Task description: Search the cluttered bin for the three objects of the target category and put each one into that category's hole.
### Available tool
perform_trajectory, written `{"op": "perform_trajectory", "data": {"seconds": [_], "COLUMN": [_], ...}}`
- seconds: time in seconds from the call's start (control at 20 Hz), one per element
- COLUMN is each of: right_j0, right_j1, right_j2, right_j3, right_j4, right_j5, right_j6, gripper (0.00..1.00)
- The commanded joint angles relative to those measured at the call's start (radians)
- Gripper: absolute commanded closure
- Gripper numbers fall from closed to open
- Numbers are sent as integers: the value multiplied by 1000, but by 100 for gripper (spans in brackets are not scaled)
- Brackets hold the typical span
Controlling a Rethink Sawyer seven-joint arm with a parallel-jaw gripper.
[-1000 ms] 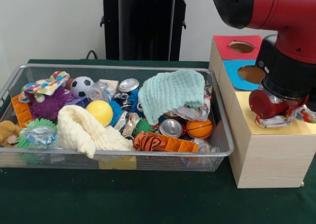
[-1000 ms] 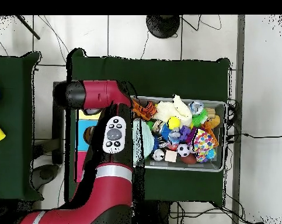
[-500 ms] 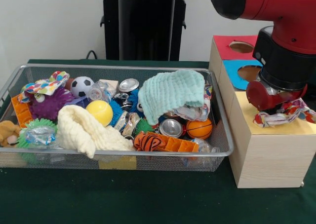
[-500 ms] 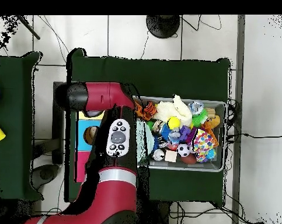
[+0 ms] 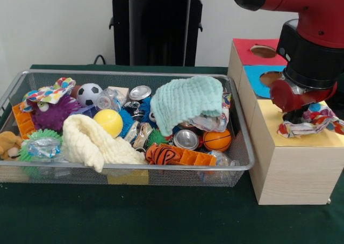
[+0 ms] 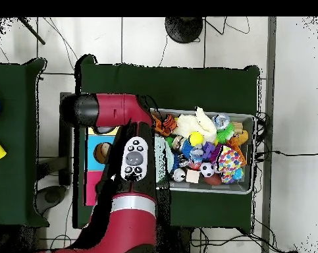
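Gripper (image 5: 295, 114): risen above the box's yellow section (image 5: 285, 138) since a second ago; you cannot tell whether it is spread or pressed together. Rope toy (image 5: 312, 123): knotted, multicoloured, lying on the yellow top just under the gripper, no longer hanging from it; likely released, yet not visibly down a hole. Front view: shows toy, red hole (image 5: 263, 51), blue hole (image 5: 273, 79). Overhead view: arm (image 6: 125, 165) covers the box; wire bin (image 6: 248, 187) stays crowded.
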Motion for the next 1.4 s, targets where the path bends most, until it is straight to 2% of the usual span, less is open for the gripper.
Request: {"op": "perform_trajectory", "data": {"seconds": [0.05, 0.75, 1.4], "right_j0": [-50, -47, -66], "right_j1": [-29, -66, -144], "right_j2": [61, 50, 72], "right_j3": [136, 127, 141], "right_j4": [-52, -70, -64], "right_j5": [15, 53, 144], "right_j6": [53, 44, -1], "gripper": [100, 100, 100]}}
